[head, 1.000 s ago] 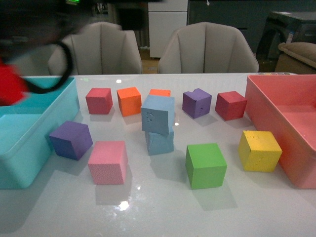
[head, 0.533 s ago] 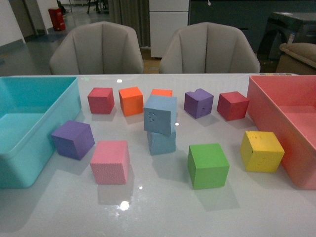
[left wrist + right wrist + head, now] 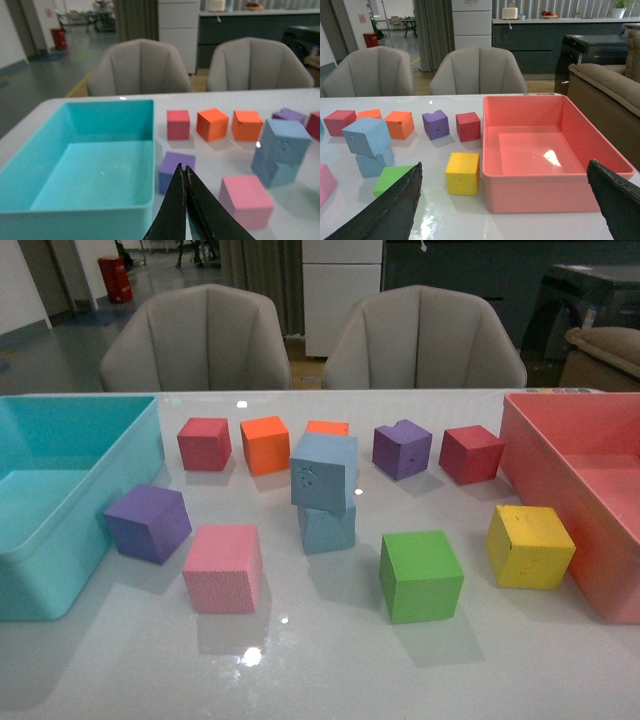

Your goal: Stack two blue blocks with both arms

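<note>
Left end effector (image 3: 185, 172): pinched closed, empty. Right end effector (image 3: 505, 200): spread wide, empty. Top block (image 3: 324, 471) sits skewed on lower block (image 3: 327, 525); you risk toppling it by jolting the desk (image 3: 320, 660).

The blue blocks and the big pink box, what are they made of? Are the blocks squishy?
The two blue blocks, top and bottom, look like foam: matte, slightly rough and speckled, with small dents on the top one's face. So probably soft, though looks can't prove it. The pink box looks like smooth moulded plastic, since its floor shows a shiny glare spot.
</note>
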`<move>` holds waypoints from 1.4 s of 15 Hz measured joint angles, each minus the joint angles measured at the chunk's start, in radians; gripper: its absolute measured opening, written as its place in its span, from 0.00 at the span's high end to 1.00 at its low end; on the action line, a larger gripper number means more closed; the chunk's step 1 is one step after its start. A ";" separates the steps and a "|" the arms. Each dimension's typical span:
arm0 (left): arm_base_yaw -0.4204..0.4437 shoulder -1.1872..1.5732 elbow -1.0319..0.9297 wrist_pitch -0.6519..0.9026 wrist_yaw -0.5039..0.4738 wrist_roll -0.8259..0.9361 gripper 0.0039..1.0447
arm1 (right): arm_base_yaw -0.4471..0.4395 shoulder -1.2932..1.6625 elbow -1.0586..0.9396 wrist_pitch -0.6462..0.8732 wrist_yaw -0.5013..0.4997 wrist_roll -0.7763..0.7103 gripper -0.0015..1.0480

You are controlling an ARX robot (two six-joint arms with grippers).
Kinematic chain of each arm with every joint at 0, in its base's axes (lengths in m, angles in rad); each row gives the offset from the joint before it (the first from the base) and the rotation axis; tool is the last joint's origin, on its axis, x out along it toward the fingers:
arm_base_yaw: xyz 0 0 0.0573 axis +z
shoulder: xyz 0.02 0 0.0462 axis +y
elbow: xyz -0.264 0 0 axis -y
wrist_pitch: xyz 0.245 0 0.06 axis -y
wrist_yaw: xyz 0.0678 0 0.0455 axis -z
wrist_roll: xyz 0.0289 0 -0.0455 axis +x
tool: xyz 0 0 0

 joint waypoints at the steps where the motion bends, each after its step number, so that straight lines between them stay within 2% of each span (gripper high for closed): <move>1: 0.076 -0.044 -0.027 -0.065 0.072 0.000 0.99 | 0.000 0.000 0.000 0.000 0.000 0.000 0.06; 9: 0.084 -0.420 -0.031 -0.392 0.085 0.000 0.99 | 0.000 0.000 0.000 0.000 0.000 0.000 0.06; 19: 0.084 -0.663 -0.031 -0.628 0.085 0.000 0.99 | 0.000 0.000 0.000 0.000 0.000 0.000 0.06; 21: 0.084 -0.811 -0.031 -0.819 0.085 0.000 0.99 | 0.000 0.000 0.000 0.000 0.000 0.000 0.06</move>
